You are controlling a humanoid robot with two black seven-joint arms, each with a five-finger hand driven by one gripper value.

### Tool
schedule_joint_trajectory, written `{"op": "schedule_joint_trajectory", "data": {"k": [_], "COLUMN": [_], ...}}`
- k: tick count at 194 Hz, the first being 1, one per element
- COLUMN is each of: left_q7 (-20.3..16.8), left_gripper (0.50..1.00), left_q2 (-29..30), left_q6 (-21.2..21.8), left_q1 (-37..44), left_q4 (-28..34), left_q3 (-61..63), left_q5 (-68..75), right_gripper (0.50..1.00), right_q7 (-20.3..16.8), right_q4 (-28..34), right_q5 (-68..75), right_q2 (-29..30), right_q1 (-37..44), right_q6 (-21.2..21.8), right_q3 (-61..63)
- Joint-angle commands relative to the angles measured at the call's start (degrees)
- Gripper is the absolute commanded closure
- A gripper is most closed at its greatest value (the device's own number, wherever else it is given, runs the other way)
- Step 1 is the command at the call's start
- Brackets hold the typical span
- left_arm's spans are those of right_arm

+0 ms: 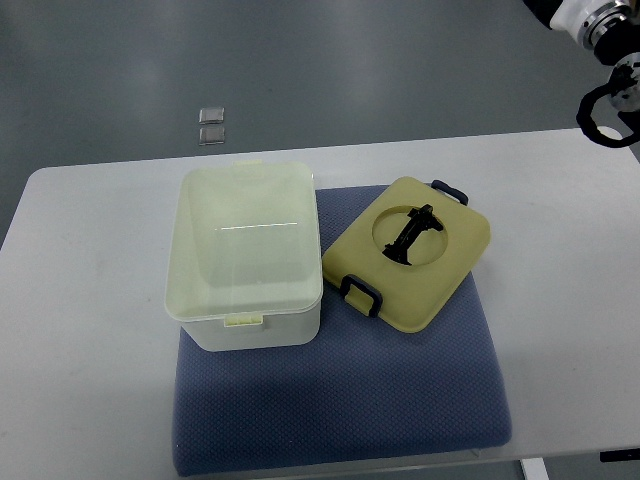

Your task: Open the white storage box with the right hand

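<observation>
Only the top view to go on here. The box (245,258) sits on the left half of a blue mat (340,400), which lies on my white tabletop (80,330). It's translucent white, open at the top, and I can see straight down to its bare bottom. A small latch tab (243,321) shows on its near rim.

The lid (408,253) is off. It lies flat on the mat just right of the box, turned at an angle, with its near-left corner close to the box wall. It's yellowish, with a round recess holding a black handle (411,234), and dark clips (360,291) at two opposite sides.

My right robot hand (612,105) is up in the top-right corner, over the far edge of the tabletop and well apart from box and lid. Black curled fingers, grasping nothing as far as I can see.

Two small clear squares (211,125) sit on the floor beyond the tabletop.
</observation>
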Motion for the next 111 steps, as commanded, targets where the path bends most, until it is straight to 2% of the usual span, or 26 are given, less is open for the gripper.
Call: {"op": "schedule_joint_trajectory", "data": {"k": [1, 44, 92, 111], "left_q7": [-0.01, -0.01, -0.01, -0.01], "left_gripper": [0.500, 0.500, 0.500, 0.500], "left_q2": [0.00, 0.00, 0.00, 0.00], "left_q6": [0.00, 0.00, 0.00, 0.00], "left_q1": [-0.01, 0.07, 0.07, 0.07], "left_q4": [-0.08, -0.25, -0.25, -0.25], "left_q3": [-0.01, -0.01, -0.01, -0.01], "left_q5": [-0.01, -0.01, -0.01, -0.01], "right_gripper": [0.568, 0.568, 0.568, 0.568], "right_q7": [-0.24, -0.07, 0.29, 1.87], "right_q4": [-2.72, -4.31, -4.31, -4.39], "right_q5": [5.02, 6.42, 6.42, 6.42], "right_q2": [3.54, 8.64, 11.80, 12.33], "right_q1": [-4.28, -11.31, -14.83, -15.71], "right_q6": [1.59, 11.61, 12.32, 12.23], "right_q3": [5.52, 15.80, 16.42, 16.50]}}
